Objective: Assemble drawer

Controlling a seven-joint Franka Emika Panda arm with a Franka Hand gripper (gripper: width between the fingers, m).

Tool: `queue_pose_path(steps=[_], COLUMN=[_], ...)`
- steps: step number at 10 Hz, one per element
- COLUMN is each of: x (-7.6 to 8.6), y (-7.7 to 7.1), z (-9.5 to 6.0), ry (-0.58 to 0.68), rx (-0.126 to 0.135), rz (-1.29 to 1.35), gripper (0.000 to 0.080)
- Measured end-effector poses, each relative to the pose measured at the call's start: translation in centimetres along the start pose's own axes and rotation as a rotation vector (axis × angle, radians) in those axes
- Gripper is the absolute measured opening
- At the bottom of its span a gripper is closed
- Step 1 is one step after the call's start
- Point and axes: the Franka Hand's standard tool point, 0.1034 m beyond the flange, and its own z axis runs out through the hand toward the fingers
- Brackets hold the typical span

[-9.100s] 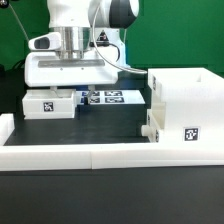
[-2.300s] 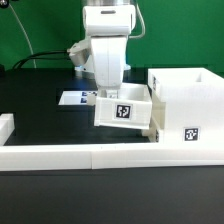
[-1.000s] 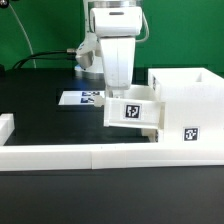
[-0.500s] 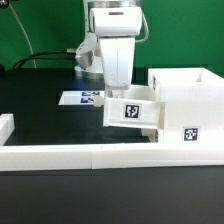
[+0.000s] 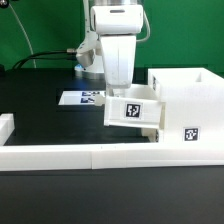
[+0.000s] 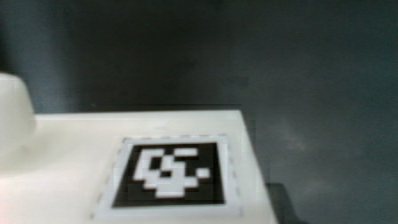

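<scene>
Handling: the tray (image 5: 134,110) is judged light and stiff, a thin-walled white plastic shell; smooth faces are likely slippery, so a tilt in the grip is to be expected.
Tray position: it is held clear of the black counter (image 5: 50,125), tilted, near the counter's front edge, just beside the open side of the tall box (image 5: 187,115), which stands at the front corner on the exterior view's right.
Gripper (image 5: 121,88): it is closed on the tray from above, at the upper wall; the fingertips themselves are hidden behind the tray.
Grip point: the top rim is judged the best place to be pinched, away from the tag (image 6: 171,176) so that it stays readable.
Wrist view: the tagged white face is seen close and blurred; little else can be told.
Fragility: thin walls may flex if squeezed hard.
Other items: the marker board (image 5: 82,99) lies flat farther back; the border wall (image 5: 70,155) runs along the front edge.
</scene>
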Motion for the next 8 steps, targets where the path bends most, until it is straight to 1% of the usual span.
queue_pose_path(steps=[4, 5, 6, 8], x=[0.25, 0.28, 0.24, 0.19], y=[-0.19, -0.16, -0.05, -0.08], z=[0.27, 0.26, 0.23, 0.26], ry=[0.001, 0.002, 0.003, 0.002], rx=[0.006, 0.003, -0.004, -0.003], rz=[-0.017, -0.031, -0.029, -0.028], gripper=[0.0042, 0.0042, 0.0042, 0.0042])
